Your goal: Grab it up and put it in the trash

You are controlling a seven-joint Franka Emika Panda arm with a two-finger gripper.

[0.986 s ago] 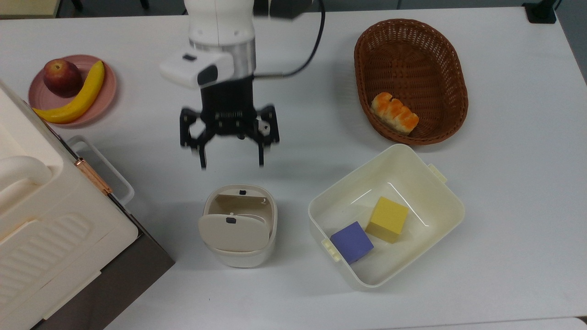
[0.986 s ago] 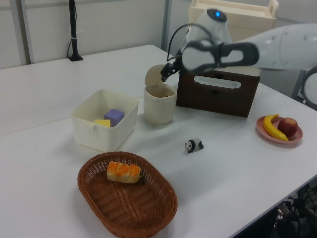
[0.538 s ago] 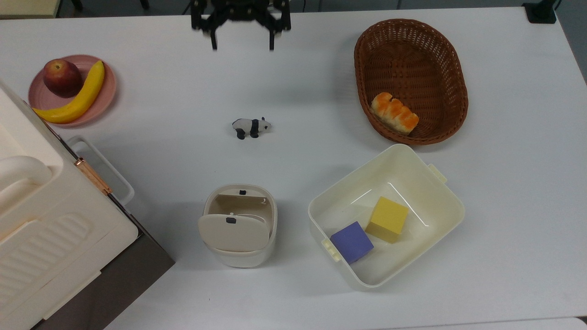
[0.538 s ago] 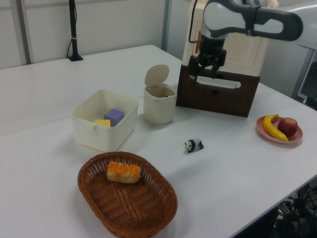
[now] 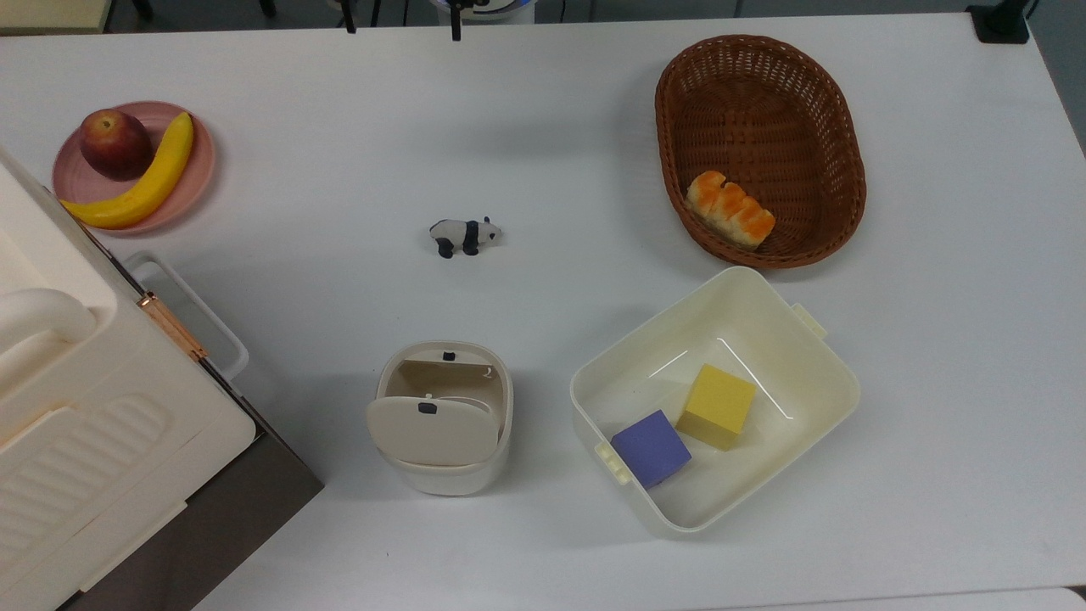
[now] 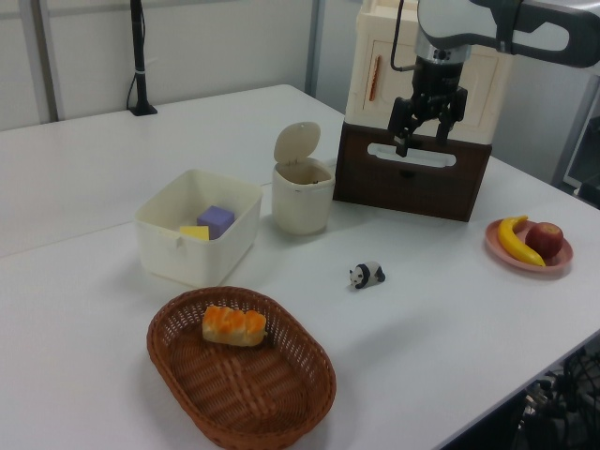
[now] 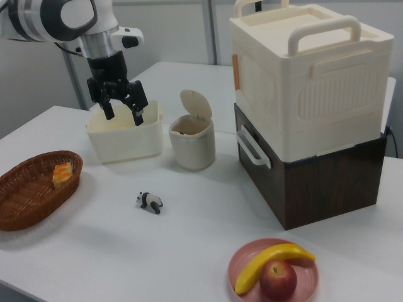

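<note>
- Covering nearly every frame was the broad white table (image 5: 560,127), with all the other things standing on it.
- A cream plastic lidded crate stacked on a dark brown box (image 7: 312,113) filled the right view's right side.
- An oval brown wicker basket (image 5: 814,76) sat in the top view's upper right, holding an orange-glazed bread roll (image 5: 730,209).
- A square cream plastic tub (image 5: 814,373) lay in the top view's lower right, with a yellow cube (image 5: 717,406) and a purple cube (image 5: 651,447) inside.
- The black two-finger gripper (image 7: 123,108) hung high in the right view's upper left, fingers spread apart and grasping nothing.
- The small rounded cream-white bin (image 5: 450,475) stood at the top view's lower centre, flap lid (image 5: 428,431) swung up.
- The crumpled paper ball could not be seen on the table; whether it lay inside the bin I cannot tell.
- A pink round plate (image 5: 199,165) at the top view's upper left carried a yellow banana (image 5: 144,178) and a red apple (image 5: 114,142).
- A tiny black-and-white panda figurine (image 5: 463,235) stood near the top view's centre.
</note>
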